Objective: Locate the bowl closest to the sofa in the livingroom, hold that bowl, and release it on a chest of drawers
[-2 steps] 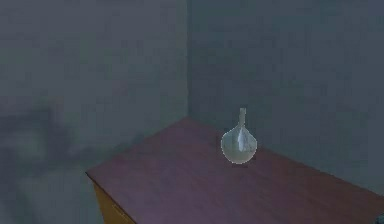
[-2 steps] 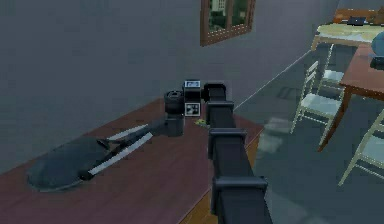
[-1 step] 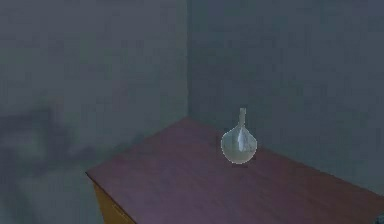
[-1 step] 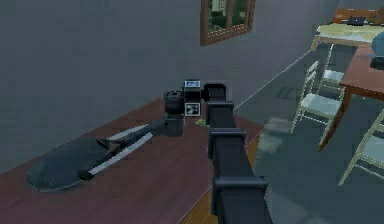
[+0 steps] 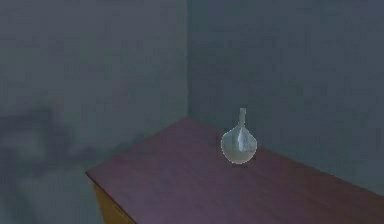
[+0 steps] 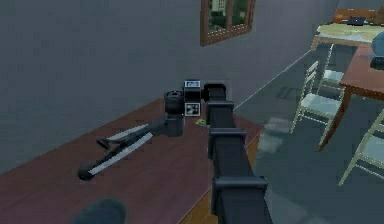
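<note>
Dark arm bar [image 6: 235, 165] across reddish-brown wooden top [image 6: 60, 195], gripper [image 6: 93, 158] against bare wood, holding nothing, pale bulbous vase [image 5: 239, 143] standing on it, white chairs [image 6: 318, 95] beside dining table [image 6: 365, 70]

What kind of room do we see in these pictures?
Probably a lived-in room of a house, perhaps a dining or living area. A white chair stands beside a wooden table, and a pale vase stands on a reddish-brown wooden top in a corner of grey walls.
</note>
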